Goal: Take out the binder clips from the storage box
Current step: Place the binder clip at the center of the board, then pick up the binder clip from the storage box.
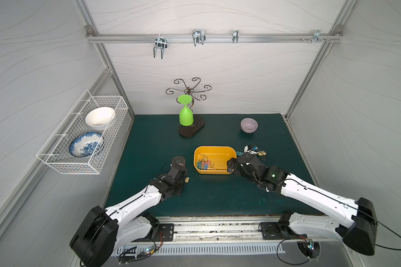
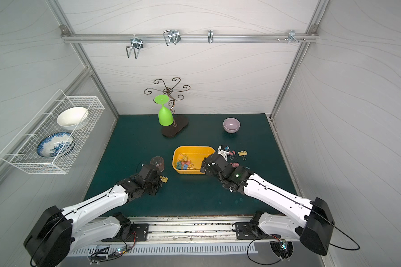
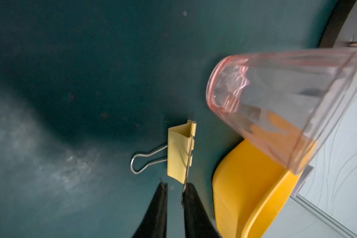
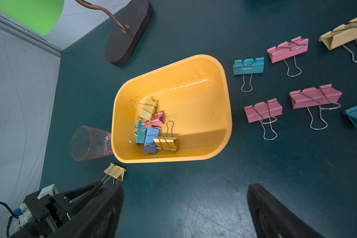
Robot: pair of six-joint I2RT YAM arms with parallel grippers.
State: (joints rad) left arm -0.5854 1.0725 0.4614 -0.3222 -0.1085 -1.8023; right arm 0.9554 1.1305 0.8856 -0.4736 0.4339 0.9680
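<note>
The yellow-orange storage box [image 1: 220,157] [image 4: 194,92] sits mid-mat. Several pastel binder clips [image 1: 205,164] [image 4: 153,127] are heaped at its left end. More binder clips [image 4: 263,110] [image 2: 242,153] lie spread on the mat to its right. One yellow binder clip [image 3: 178,152] [image 4: 114,171] lies on the mat near the box's front left corner. My left gripper [image 3: 174,185] is just behind that clip with its jaws slightly apart, and the clip's wire handle rests against one fingertip. My right gripper [image 4: 186,186] hangs wide open and empty over the mat by the box's near right corner.
A clear pink-tinted cup [image 1: 178,161] [image 4: 91,143] stands a little way left of the box, close to my left wrist. A green goblet [image 1: 186,115] hangs on a wire stand with a dark base [image 1: 191,129] at the back. A lilac bowl [image 1: 249,124] sits back right. A white wire basket [image 1: 83,131] hangs on the left wall.
</note>
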